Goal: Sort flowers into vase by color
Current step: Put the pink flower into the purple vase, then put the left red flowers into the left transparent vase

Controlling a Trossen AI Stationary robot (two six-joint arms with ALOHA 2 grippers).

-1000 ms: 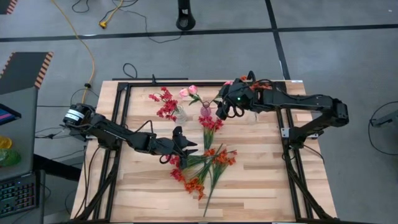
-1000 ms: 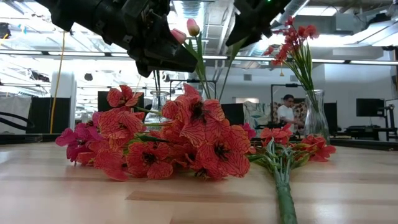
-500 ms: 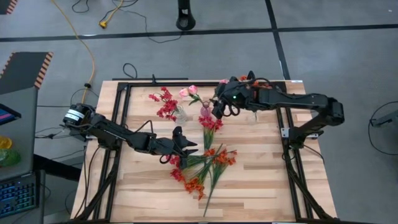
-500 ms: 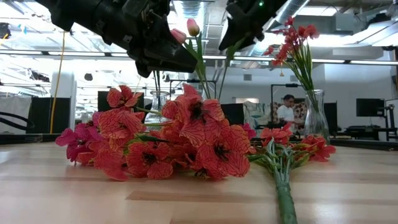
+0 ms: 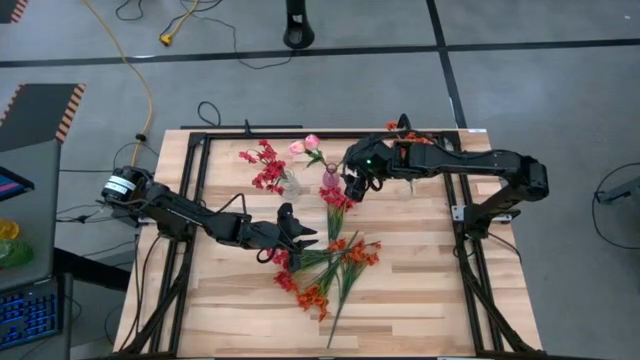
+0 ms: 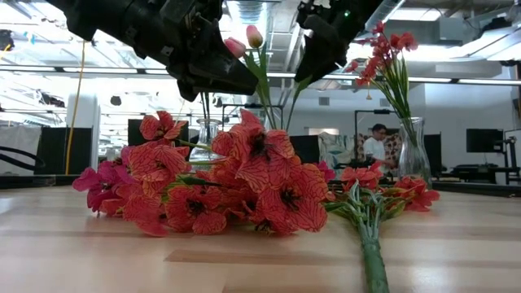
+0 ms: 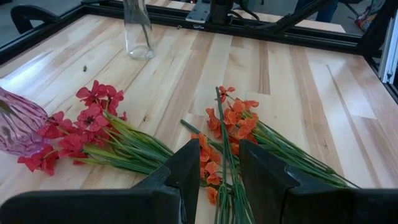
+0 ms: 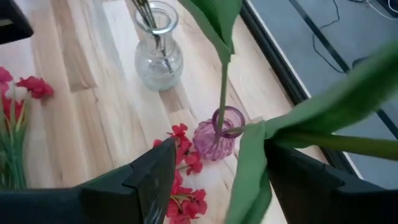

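Right gripper (image 5: 352,186) over pink vase (image 8: 215,138), fingers wide, green stem (image 8: 323,142) between them. Left gripper (image 5: 303,238) fingers part-open well above orange flowers (image 7: 231,124), gripping nothing.

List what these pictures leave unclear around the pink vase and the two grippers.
- Right gripper, right wrist view: the tulip stem runs off the picture's edge, so its bloom is unseen.
- Pink vase, left wrist view: cut off by the picture's edge.
- Left gripper, high view: too small to tell whether it touches the flowers.
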